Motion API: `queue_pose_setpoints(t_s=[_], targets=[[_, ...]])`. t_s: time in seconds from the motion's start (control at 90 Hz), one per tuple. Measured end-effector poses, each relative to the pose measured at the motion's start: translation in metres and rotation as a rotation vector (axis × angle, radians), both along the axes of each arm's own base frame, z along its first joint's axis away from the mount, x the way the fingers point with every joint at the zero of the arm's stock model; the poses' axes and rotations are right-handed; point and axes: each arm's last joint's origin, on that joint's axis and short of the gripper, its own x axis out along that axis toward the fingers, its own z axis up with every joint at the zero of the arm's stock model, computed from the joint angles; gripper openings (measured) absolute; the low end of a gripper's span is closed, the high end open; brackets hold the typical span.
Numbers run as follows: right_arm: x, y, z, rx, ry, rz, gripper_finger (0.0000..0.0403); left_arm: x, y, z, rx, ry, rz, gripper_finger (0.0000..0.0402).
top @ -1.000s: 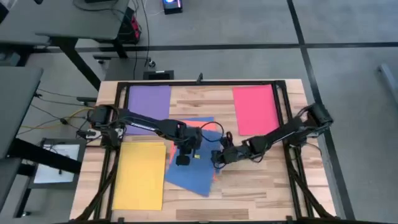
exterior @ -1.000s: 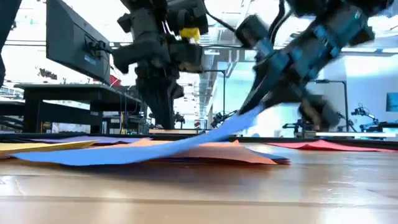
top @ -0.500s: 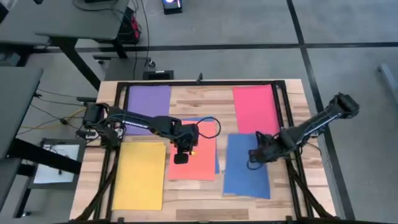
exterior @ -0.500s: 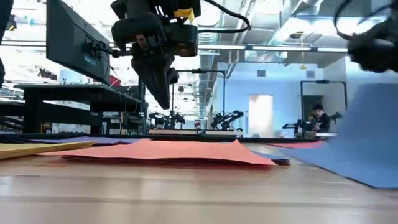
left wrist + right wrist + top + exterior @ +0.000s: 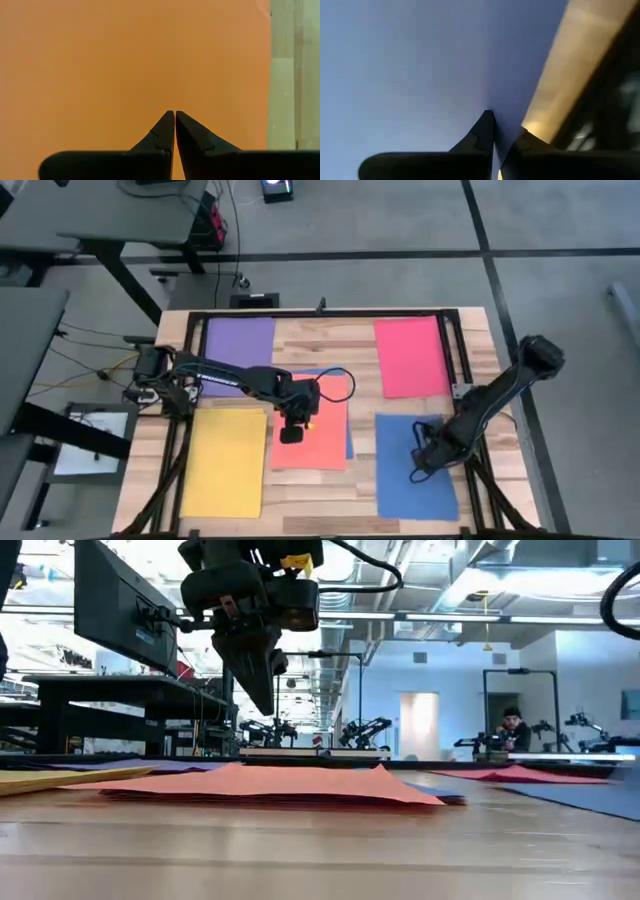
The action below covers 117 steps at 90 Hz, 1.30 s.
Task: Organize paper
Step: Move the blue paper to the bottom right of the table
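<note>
Since these sheets are thin and floppy, I treat them as near weightless, limp and slick on wood: pinch an edge or corner, drag flat, never lift from the middle or they sag and fold.

Right tool (image 5: 419,465) sits on the blue sheet (image 5: 414,466), at its right-hand edge, front right of the bench (image 5: 330,345). Right wrist view shows the fingers (image 5: 479,134) closed with the blue sheet's edge running between them, so I read it as clamped on that sheet.

Left tool (image 5: 291,435) hovers over the salmon-orange sheet (image 5: 325,442) mid-bench, fingers together, nothing in them; the left wrist view (image 5: 174,120) shows only orange below the tips.

Other paper:
- purple sheet (image 5: 238,340), back left
- pink-red sheet (image 5: 411,356), back right
- yellow sheet (image 5: 225,462), front left
- a further blue strip pokes out from under the salmon-orange one.

View differences:
- High view gives the full layout and which arm is which, but not finger state.
- Low view shows the salmon-orange sheet (image 5: 270,783) is not lying flat: one point is peaked up off the stack, with the left tool (image 5: 262,690) clear above it. That peak is a ready pinch point.
- Only the wrist views settle the grip question.
</note>
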Motion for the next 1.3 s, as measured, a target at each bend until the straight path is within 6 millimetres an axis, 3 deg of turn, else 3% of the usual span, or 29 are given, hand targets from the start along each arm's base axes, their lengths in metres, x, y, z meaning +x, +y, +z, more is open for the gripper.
queue_pose_setpoints(t_s=[0.211, 0.522, 0.656, 0.889, 1.067, 1.144, 1.244, 1.3], targets=[[-0.003, 0.011, -0.013, 0.004, 0.089, -0.007, 0.0011, 0.000, 0.000, 0.000, 0.000, 0.003, 0.000, 0.0000], [-0.008, 0.012, -0.014, -0.030, 0.145, 0.034, 0.0082, -0.001, 0.000, 0.000, -0.001, 0.008, 0.003, 0.0000], [-0.005, 0.016, 0.004, -0.055, 0.172, 0.066, 0.0104, -0.001, 0.000, 0.000, -0.001, 0.008, 0.004, 0.0000], [0.004, 0.029, 0.059, -0.089, 0.190, 0.147, 0.0113, -0.001, 0.000, 0.000, -0.001, 0.007, 0.003, 0.0000], [-0.002, 0.028, 0.075, -0.157, 0.235, 0.154, 0.0113, -0.001, 0.000, 0.000, 0.000, 0.007, 0.000, 0.0000], [0.008, 0.031, 0.076, -0.167, 0.125, 0.095, 0.0113, -0.001, 0.000, 0.000, 0.001, 0.007, -0.001, 0.0000], [0.035, 0.044, 0.070, -0.189, -0.268, 0.024, 0.0113, -0.001, 0.000, -0.001, 0.003, 0.010, -0.007, 0.0000], [0.049, 0.046, 0.061, -0.224, -0.392, -0.029, 0.0112, -0.002, 0.000, -0.001, 0.004, 0.018, -0.007, 0.0000]])
